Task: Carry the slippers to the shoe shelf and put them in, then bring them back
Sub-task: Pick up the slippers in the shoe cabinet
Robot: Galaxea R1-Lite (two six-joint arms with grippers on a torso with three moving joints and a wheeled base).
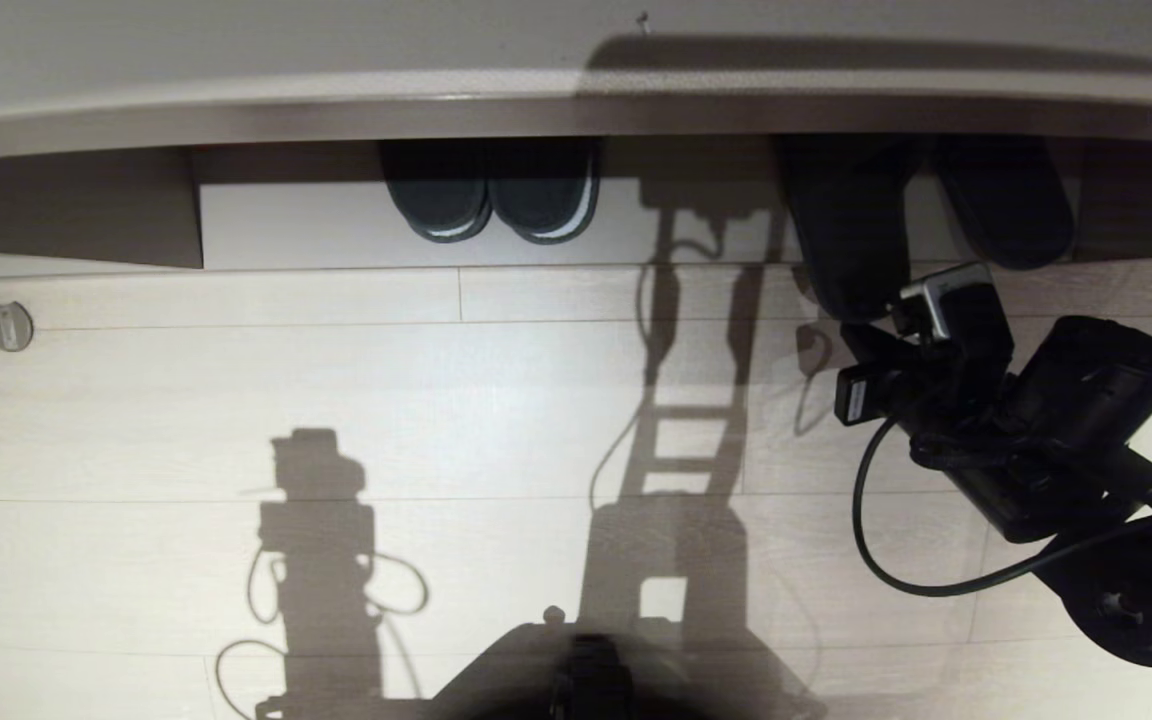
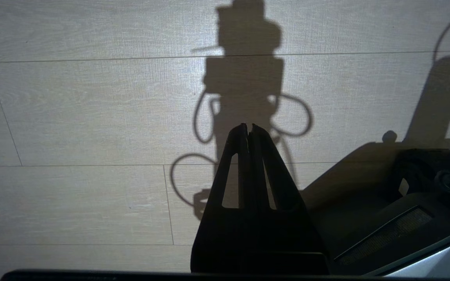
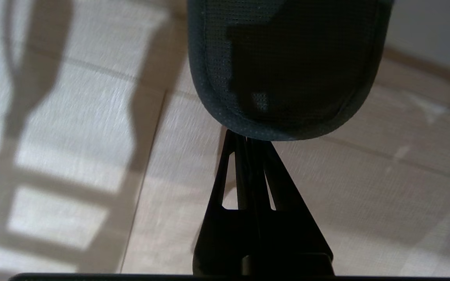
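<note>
So the right gripper (image 3: 248,136) is shut against the heel rim of one slipper (image 3: 283,66), fingers pressed together with nothing pinched between them. From the head view the same slipper (image 1: 851,235) sits on the right side, its toe end tucked under the shelf (image 1: 336,225) overhang and its heel end sticking out over the floor (image 1: 336,400) toward the arm. Can't tell whether it's resting on the shelf bottom or lifted a bit, too dark there.

Its partner, the second slipper (image 1: 1006,200), is just beside it on the robot's right, lying in the shelf and angled a little. Both look near black in the shadow.

Further left in the same shelf there's another pair (image 1: 491,195) with white sole edges, side by side and touching, toes pointing out toward the robot. Well apart from the grey ones.

The left gripper (image 2: 248,127) hangs over bare floor with nothing in it, fingertips meeting at the tip. It isn't in the head view, only its shadow (image 1: 321,530) falls on the boards, cables and all.

Small round metal disc (image 1: 8,326) is set in the floor off on the left, near the shelf's front edge. The robot's base (image 1: 586,670) pokes into the bottom of the head view.
</note>
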